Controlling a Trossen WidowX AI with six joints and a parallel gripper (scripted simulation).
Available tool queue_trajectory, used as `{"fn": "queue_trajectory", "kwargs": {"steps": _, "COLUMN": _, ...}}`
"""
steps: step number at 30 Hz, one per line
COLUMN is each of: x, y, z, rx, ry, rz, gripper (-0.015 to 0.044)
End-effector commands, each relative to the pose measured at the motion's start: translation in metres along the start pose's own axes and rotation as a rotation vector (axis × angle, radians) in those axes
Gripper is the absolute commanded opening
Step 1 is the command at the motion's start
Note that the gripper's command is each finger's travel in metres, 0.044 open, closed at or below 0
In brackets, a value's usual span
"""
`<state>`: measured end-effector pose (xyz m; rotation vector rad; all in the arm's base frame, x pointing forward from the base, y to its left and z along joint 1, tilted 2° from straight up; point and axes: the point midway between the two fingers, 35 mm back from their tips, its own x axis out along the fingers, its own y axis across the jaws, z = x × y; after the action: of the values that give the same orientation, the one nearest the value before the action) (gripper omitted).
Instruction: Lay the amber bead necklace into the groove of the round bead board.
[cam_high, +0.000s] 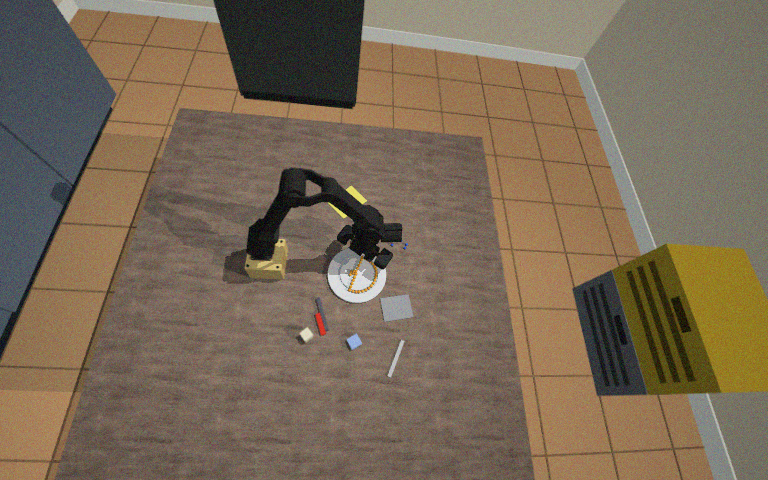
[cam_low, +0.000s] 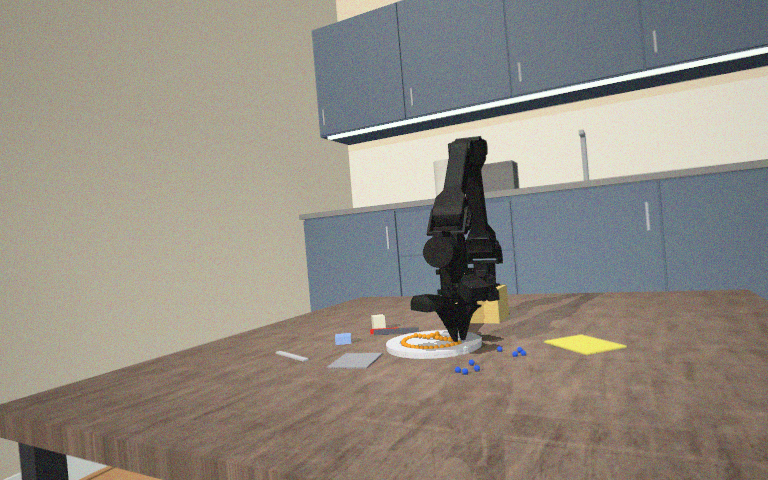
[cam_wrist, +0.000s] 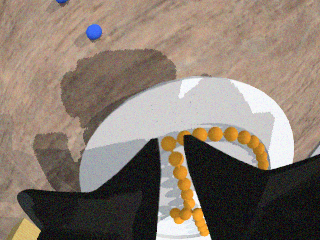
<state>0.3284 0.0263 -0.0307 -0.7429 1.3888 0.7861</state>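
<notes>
The round white bead board (cam_high: 341, 291) (cam_low: 421, 353) (cam_wrist: 220, 100) lies flat on the table. The amber bead necklace (cam_high: 362, 291) (cam_low: 403, 341) (cam_wrist: 230, 134) is on it. One side follows the curved groove; the other cuts across the board's middle, with a small bunch of beads there. The opposite side of the groove shows no beads. My gripper (cam_low: 459, 339) (cam_wrist: 171, 143) is low over the board, open by a narrow gap. In the wrist view, beads show between and below the fingertips, with space beside them. The fingers hide part of the necklace, and the arm covers the fingertips in the top view.
Several loose blue beads (cam_high: 404, 246) (cam_low: 476, 367) (cam_wrist: 94, 32) lie beside the board. A yellow sheet (cam_high: 355, 194) (cam_low: 584, 344), grey tile (cam_high: 396, 307) (cam_low: 355, 360), white stick (cam_high: 395, 358), blue cube (cam_high: 353, 341), cream cube (cam_high: 306, 335) and red-handled tool (cam_high: 320, 324) lie around.
</notes>
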Motion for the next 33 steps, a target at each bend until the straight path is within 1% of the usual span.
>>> {"fn": "queue_trajectory", "kwargs": {"steps": 1, "x": -0.0002, "y": -0.0002, "z": 0.0001, "rx": 0.0, "ry": 0.0, "rz": -0.001, "gripper": 0.0157}}
{"fn": "queue_trajectory", "kwargs": {"steps": 12, "x": -0.002, "y": 0.0008, "z": -0.0006, "rx": 0.001, "ry": 0.003, "rz": 0.004, "gripper": 0.044}}
{"fn": "queue_trajectory", "kwargs": {"steps": 33, "x": -0.0053, "y": 0.0008, "z": -0.0006, "rx": 0.004, "ry": 0.005, "rz": 0.006, "gripper": 0.044}}
